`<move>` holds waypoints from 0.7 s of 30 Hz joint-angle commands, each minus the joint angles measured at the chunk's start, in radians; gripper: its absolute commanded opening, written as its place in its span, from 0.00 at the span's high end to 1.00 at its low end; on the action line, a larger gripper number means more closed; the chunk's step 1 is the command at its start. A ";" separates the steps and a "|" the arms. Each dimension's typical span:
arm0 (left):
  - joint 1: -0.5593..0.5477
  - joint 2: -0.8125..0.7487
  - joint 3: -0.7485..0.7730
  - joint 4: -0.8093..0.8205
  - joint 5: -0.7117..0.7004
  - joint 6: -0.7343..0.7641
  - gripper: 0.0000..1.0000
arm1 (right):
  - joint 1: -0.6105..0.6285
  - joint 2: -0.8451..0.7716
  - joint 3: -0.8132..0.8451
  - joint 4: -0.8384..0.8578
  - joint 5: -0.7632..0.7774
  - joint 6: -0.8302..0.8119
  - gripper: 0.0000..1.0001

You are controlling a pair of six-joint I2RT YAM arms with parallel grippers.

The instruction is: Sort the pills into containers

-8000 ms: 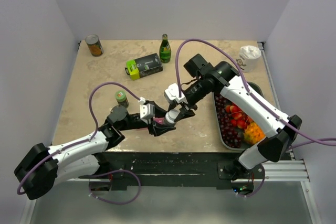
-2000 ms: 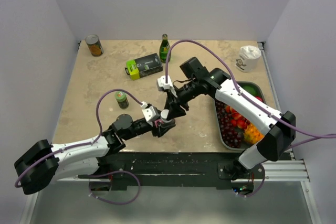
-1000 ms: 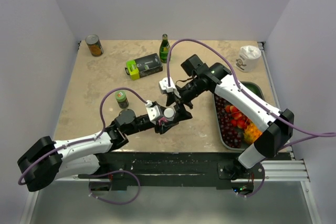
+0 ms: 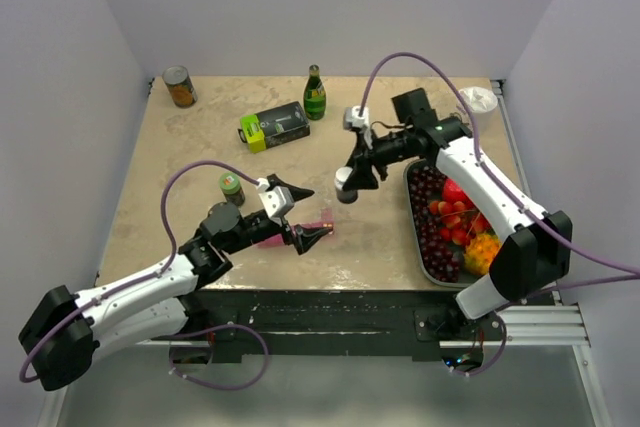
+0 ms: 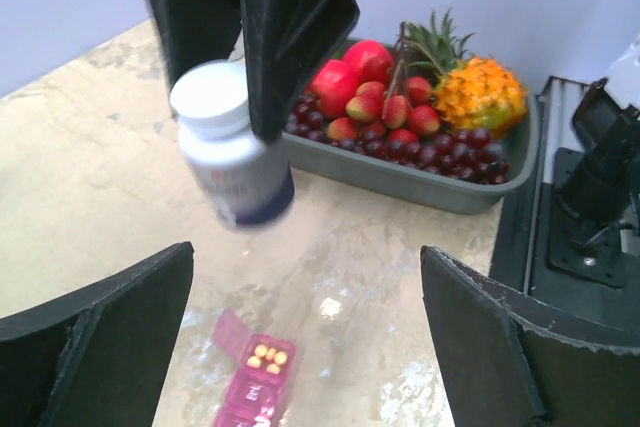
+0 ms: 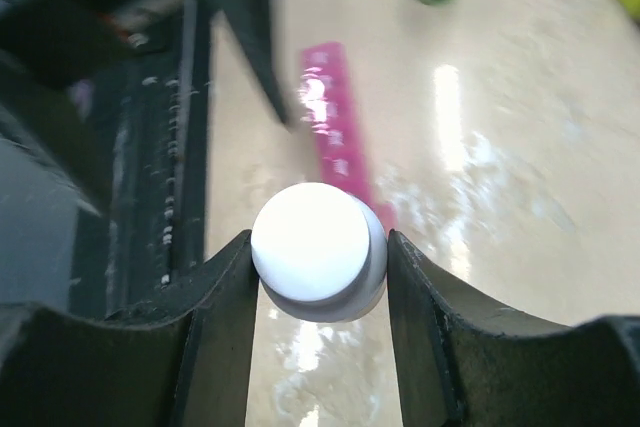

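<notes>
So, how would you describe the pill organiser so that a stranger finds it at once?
Start at the near edge of the beige table, left of the fruit tray. There, below the left gripper with its open jaws, lies the pill organiser: a slim pink strip, the only pink thing, its end compartment open with small yellow pills inside.

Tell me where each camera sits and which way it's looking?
Top camera: above and behind the arms, looking down at the table; left arm and right arm show.
Left wrist camera: on the left arm, facing the white-capped bottle and fruit tray; the open left gripper frames the bottom.
Right wrist camera: on the right arm, looking down at the tabletop; the right gripper clamps the bottle.
Shared: both wrist views show the bottle and the pink pill organiser.
</notes>
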 commanded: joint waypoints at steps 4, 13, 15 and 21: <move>0.017 -0.131 0.146 -0.357 -0.151 0.223 0.01 | -0.304 -0.104 -0.257 0.630 0.308 0.381 0.90; 0.015 -0.178 0.112 -0.542 -0.173 0.441 0.01 | -0.435 0.049 -0.394 1.166 0.781 0.581 0.87; 0.017 -0.185 0.094 -0.526 -0.148 0.456 0.01 | -0.437 0.103 -0.376 1.196 0.835 0.604 0.85; 0.015 -0.148 0.083 -0.525 -0.157 0.457 0.01 | -0.452 0.253 -0.304 1.142 0.827 0.685 0.75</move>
